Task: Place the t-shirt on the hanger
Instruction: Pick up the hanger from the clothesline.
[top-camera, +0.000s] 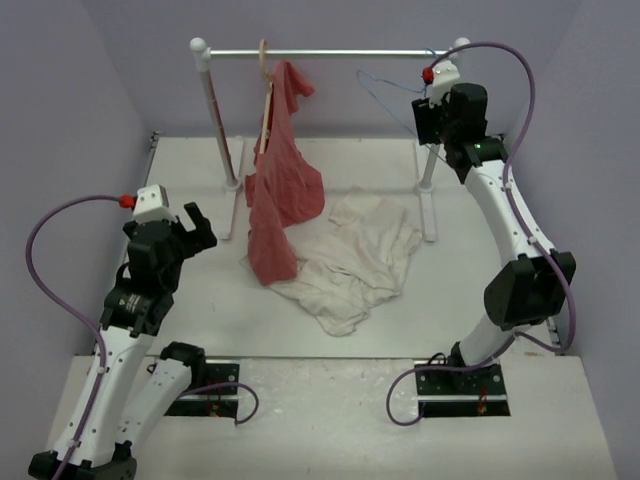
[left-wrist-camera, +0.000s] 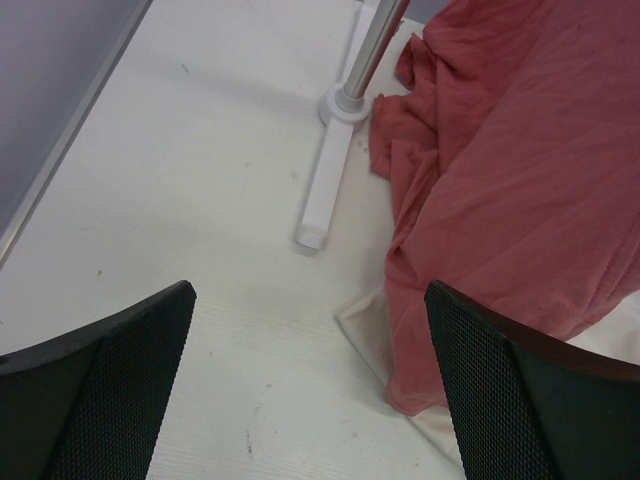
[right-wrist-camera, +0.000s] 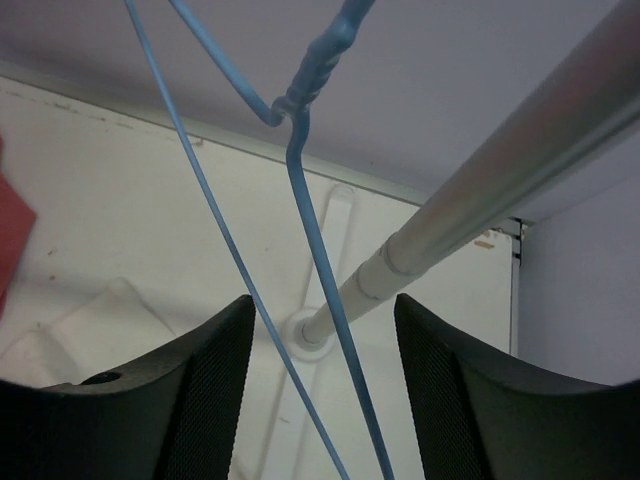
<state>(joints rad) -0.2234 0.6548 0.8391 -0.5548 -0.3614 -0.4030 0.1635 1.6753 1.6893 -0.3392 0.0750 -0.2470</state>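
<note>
On the rail (top-camera: 340, 54), right end: hanger (right-wrist-camera: 318, 62), thin light-blue wire. Right gripper (right-wrist-camera: 322, 305) jaws apart around its wires, not clamped. T-shirt (top-camera: 355, 265) cream, wrinkled, heaped on table (top-camera: 180, 190), edge under red garment (top-camera: 280, 190). Left gripper (left-wrist-camera: 308, 290) spread wide, holding nothing.

The top camera looks down from behind over the whole bench (top-camera: 190, 180); the left wrist camera sits to the left of the red garment (left-wrist-camera: 520, 150) — the right, closer, faces the hanger (right-wrist-camera: 318, 62).
</note>
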